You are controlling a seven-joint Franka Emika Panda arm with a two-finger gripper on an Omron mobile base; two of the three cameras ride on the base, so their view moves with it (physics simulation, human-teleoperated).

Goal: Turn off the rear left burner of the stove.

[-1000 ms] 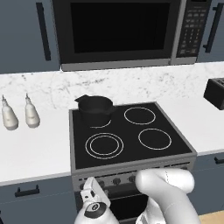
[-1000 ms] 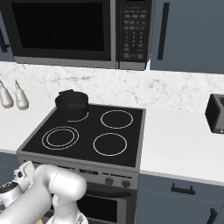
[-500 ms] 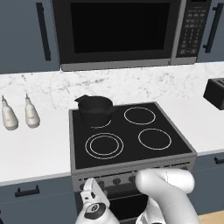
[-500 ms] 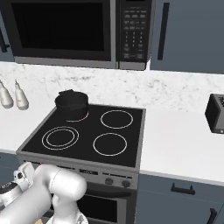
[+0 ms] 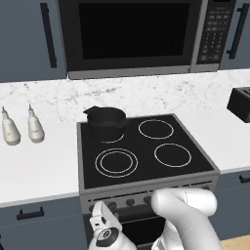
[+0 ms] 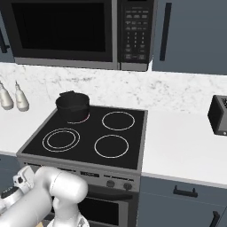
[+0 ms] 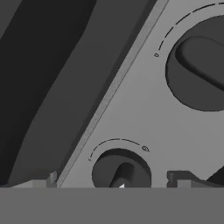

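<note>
The rear left burner [image 5: 110, 137] sits at the stove's [image 5: 146, 188] back left corner under a pot [image 5: 105, 122]. The gripper [image 7: 116, 183] is pressed close to the panel, its fingers [image 7: 177, 179] spread either side of a knob [image 7: 121, 173], gripping nothing. A second knob [image 7: 199, 65] lies near; closing off-centre may slip, or this may be the wrong knob.

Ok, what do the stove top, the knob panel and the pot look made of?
Stove top: glossy black glass, going by its flat surface with printed white rings. Knob panel: matte grey, probably brushed steel. Knobs: dark, plastic or metal, can't tell. Pot: matte black, possibly cast iron or coated metal.
</note>
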